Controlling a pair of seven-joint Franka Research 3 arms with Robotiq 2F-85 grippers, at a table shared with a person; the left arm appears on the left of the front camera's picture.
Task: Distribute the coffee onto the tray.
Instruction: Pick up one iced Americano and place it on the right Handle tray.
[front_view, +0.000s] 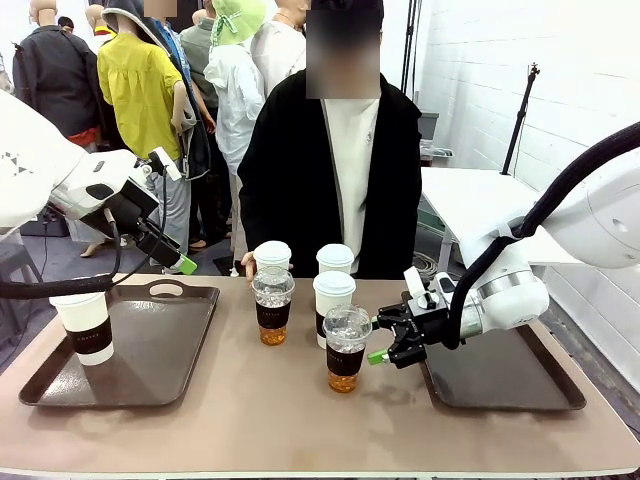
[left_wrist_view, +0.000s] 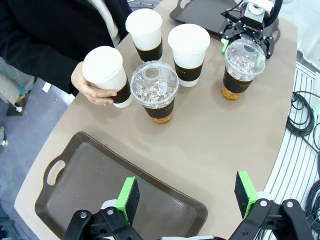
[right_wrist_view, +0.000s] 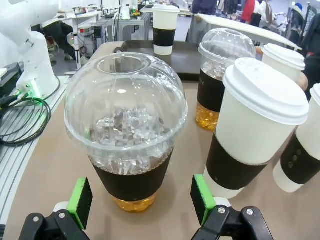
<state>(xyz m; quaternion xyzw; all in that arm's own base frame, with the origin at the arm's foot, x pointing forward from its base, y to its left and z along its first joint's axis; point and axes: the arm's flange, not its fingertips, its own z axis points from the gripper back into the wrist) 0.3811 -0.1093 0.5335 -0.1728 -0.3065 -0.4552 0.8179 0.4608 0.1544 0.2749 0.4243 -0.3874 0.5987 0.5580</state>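
Note:
Several coffee cups stand mid-table. My right gripper (front_view: 381, 338) is open, with its green pads (right_wrist_view: 81, 202) just short of the nearest dome-lidded cup of amber drink (right_wrist_view: 126, 130), not touching it. Beside that cup stands a white lidded cup (right_wrist_view: 250, 125), and behind it a second dome cup (front_view: 272, 305). A person's hand (left_wrist_view: 87, 90) holds another white cup (left_wrist_view: 105, 72) at the far edge. One white cup (front_view: 85, 325) stands on the left tray (front_view: 150, 370). My left gripper (left_wrist_view: 187, 196) hangs open above that tray.
The dark right tray (front_view: 500, 380) lies under my right arm. A fourth white cup (front_view: 335, 260) stands in front of the standing person. Cables (left_wrist_view: 305, 115) run along the floor past the table's edge.

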